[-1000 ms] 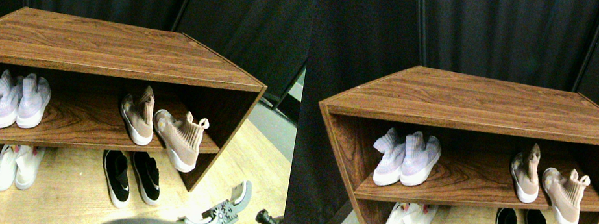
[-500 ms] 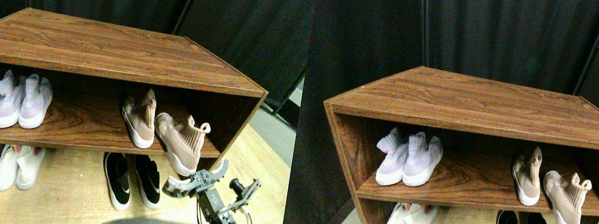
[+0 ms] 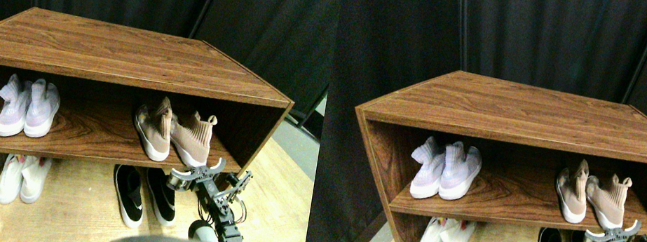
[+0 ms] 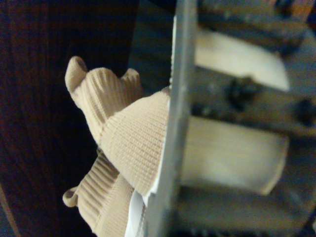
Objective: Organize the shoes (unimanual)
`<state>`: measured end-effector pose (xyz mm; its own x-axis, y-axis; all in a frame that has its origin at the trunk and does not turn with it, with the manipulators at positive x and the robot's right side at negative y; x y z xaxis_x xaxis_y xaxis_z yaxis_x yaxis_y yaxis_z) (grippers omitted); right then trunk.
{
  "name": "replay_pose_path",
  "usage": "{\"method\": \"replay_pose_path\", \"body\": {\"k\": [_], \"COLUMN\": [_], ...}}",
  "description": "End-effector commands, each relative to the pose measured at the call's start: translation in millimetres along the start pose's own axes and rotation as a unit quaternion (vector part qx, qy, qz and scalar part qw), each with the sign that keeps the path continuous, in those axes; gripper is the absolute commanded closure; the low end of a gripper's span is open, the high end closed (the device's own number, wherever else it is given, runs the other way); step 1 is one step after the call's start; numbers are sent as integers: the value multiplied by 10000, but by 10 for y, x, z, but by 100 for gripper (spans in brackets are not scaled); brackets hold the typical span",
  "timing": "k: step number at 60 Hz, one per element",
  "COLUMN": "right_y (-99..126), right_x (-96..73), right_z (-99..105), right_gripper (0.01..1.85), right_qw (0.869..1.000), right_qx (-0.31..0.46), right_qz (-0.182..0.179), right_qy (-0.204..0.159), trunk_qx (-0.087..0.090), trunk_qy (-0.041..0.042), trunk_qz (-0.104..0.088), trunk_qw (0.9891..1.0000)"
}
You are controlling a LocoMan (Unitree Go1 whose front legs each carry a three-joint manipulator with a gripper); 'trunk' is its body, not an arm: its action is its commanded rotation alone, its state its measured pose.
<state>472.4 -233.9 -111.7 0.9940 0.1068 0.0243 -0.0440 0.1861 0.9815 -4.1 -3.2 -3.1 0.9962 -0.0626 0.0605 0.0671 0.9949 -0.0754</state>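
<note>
Stereo pair view. A dark wooden shoe rack (image 3: 120,55) fills the centre of the frame. On its shelf, a lavender pair (image 3: 27,109) stands at centre left and a pinkish-beige pair at centre right. Its left shoe (image 3: 152,127) and right shoe (image 3: 192,138) lie close together, toes toward the front edge. Below, on the floor, a white pair (image 3: 21,177) sits at lower left and a black pair (image 3: 144,193) at lower centre. The right gripper (image 3: 195,173) reaches in from the lower right and meets the toe of the right beige shoe at the shelf edge. The jaws appear spread; whether they clasp the toe or merely press it cannot be told. The step in hand is judged to be squaring this shoe with its mate: a slow, straight push along the sole, stopped once the toes are level, should avoid tipping it.

Wrist view. A pale jaw frame (image 4: 232,123) crosses the right of the picture, hiding the toe. Ribbed beige knit (image 4: 128,143) lies just beyond it. Contact itself is hidden, and the background is dark and blurred.
</note>
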Motion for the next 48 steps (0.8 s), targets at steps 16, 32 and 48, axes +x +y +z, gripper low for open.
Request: {"method": "replay_pose_path", "body": {"k": [16, 32, 48], "right_y": [11, 141, 372], "right_x": [30, -181, -674], "right_z": [40, 52, 182], "right_gripper": [40, 44, 54], "right_qw": [9998, 9994, 9952], "right_qx": [-118, -120, -494], "right_qz": [122, 317, 834], "right_qy": [-107, 1, 92], "trunk_qx": [-49, -35, -41], "trunk_qy": [92, 66, 59], "trunk_qz": [74, 54, 39], "trunk_qw": [9999, 10000, 10000]}}
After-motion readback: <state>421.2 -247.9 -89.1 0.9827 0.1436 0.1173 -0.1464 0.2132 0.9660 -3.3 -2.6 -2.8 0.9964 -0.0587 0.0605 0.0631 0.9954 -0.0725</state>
